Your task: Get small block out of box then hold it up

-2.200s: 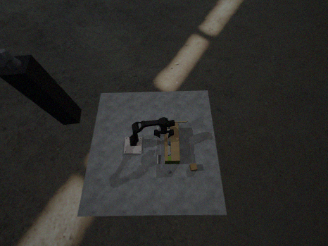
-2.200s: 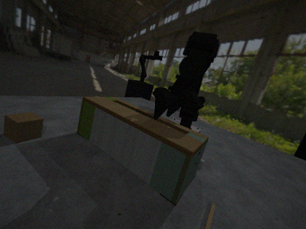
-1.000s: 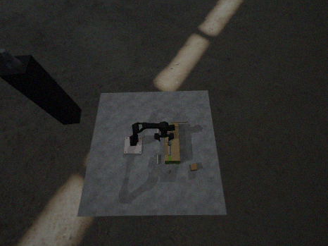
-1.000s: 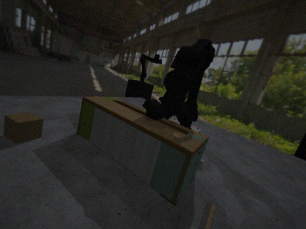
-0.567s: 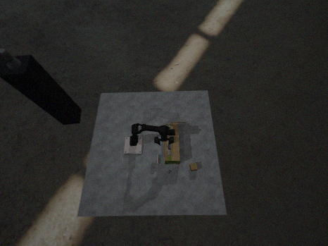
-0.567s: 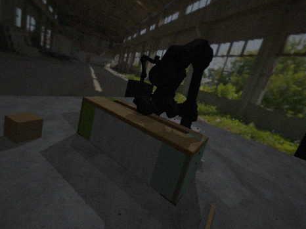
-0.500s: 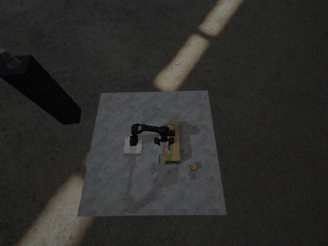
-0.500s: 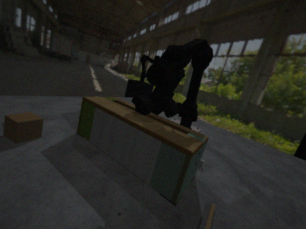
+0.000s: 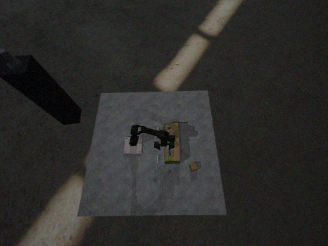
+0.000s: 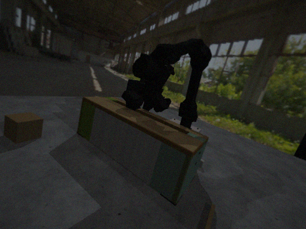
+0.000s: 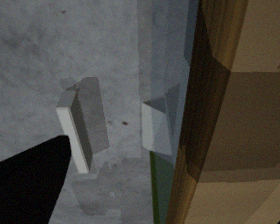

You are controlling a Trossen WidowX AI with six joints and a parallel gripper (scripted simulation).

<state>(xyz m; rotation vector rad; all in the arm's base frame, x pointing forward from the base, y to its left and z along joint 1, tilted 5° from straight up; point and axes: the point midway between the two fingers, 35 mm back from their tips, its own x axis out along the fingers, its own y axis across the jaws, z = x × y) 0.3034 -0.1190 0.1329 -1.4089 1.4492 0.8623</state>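
The box (image 9: 177, 154) (image 10: 131, 115) (image 11: 240, 125) stands upright on the table (image 9: 109, 187), with a wooden top, a green end and a teal end. Its clear front faces the arm's base. My gripper (image 9: 164, 146) (image 10: 148, 106) is open and empty, above the box's front edge near mid-length. One dark finger shows at the lower left in the wrist view, over the table in front of the box; the other is out of that view. A pale piece (image 11: 154, 129) shows at the clear front beside a green strip. I cannot make out the small block for certain.
A white strip (image 9: 158, 158) (image 11: 75, 139) stands on the table in front of the box; another (image 9: 158, 128) lies farther along. A brown cube (image 9: 193, 166) (image 10: 23, 128) sits beyond the green end. A thin wooden stick (image 9: 181, 122) (image 10: 210, 216) lies by the teal end. A tiny dark object (image 9: 169, 171) lies off the green end.
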